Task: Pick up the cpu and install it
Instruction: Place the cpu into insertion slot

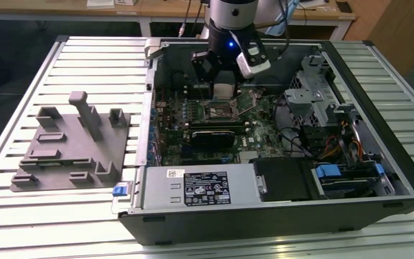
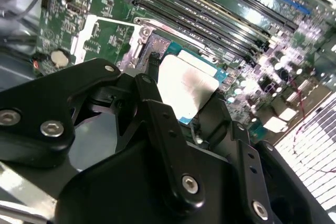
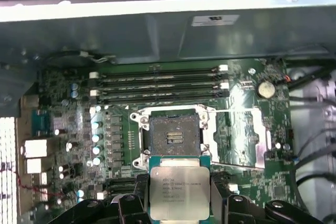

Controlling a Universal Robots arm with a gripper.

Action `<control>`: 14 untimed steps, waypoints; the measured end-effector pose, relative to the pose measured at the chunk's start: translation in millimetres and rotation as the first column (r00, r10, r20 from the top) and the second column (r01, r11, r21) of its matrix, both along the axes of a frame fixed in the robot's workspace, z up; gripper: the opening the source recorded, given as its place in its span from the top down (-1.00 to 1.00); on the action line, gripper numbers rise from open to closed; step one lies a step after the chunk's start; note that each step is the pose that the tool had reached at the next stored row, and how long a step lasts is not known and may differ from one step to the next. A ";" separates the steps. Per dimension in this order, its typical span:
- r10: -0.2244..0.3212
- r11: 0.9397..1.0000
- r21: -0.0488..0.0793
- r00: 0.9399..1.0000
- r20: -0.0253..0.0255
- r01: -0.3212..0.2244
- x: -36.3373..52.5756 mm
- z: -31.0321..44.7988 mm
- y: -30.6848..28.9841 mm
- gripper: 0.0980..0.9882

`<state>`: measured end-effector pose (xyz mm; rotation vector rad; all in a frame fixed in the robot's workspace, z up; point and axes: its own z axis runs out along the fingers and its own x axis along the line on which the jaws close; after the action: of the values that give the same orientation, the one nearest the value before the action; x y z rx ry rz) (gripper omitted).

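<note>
CPU (image 3: 179,192), pale silver top showing, is pinched at two opposite edges by the gripper (image 3: 179,196), whose black fingers (image 3: 224,203) press against its sides. In the first wrist view it hangs just beside the open socket (image 3: 175,137) on the green motherboard (image 3: 241,129), not seated in it. Memory slots (image 3: 157,85) lie on the socket's far side. In the exterior view the arm reaches into the open computer case (image 1: 379,178), and a grey tray (image 1: 70,145) with upright blocks lies on the slatted table (image 1: 84,59) at the exterior view's left.
</note>
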<state>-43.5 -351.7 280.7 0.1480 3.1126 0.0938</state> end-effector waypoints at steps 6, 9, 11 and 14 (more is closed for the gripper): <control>-0.110 0.994 0.000 0.994 0.000 0.110 0.0 -0.2 0.0 0.00; -0.163 0.987 0.000 0.987 0.000 0.163 0.0 -0.3 0.0 0.00; -0.198 0.980 0.000 0.980 0.000 0.198 0.0 -0.4 0.0 0.00; -0.252 0.968 0.000 0.968 0.000 0.252 0.0 -0.5 0.0 0.00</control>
<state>-43.6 -351.7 280.2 0.5416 3.0613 0.0882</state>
